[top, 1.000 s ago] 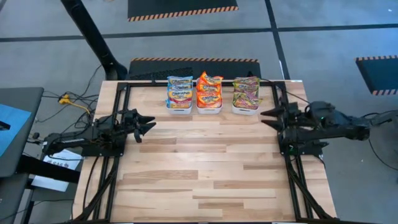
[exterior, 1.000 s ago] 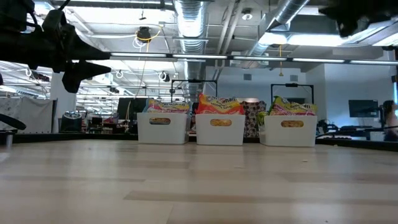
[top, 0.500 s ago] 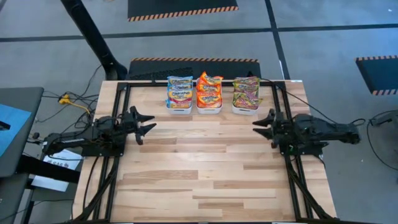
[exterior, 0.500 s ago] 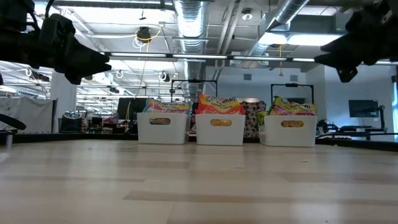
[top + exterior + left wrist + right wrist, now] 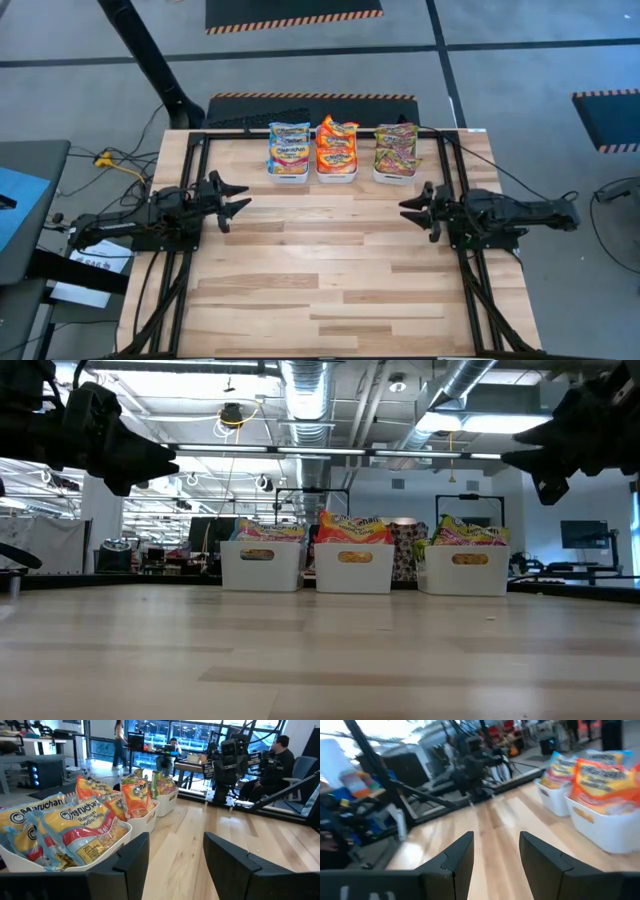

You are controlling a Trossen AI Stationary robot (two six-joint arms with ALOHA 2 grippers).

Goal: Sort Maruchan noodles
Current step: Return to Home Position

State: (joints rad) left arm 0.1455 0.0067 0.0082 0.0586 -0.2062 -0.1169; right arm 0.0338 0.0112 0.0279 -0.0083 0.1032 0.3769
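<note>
My left pincer (image 5: 242, 198) and right pincer (image 5: 407, 200): both agape, holding nothing (each at its table (image 5: 320, 270) side). Maruchan noodles (image 5: 337, 143): in three white bins (image 5: 338, 178).

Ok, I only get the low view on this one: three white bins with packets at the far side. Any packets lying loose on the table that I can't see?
Observer: No. The high view shows no loose noodle packets on the table; all sit in the left bin, middle bin and right bin.
Operator: Which arm is the dark shape at my top left?
Observer: The left gripper, by the table's left edge; the right gripper faces it from the right edge.
Operator: Holding anything?
Observer: No. Both wrist views show open fingers with nothing between.
</note>
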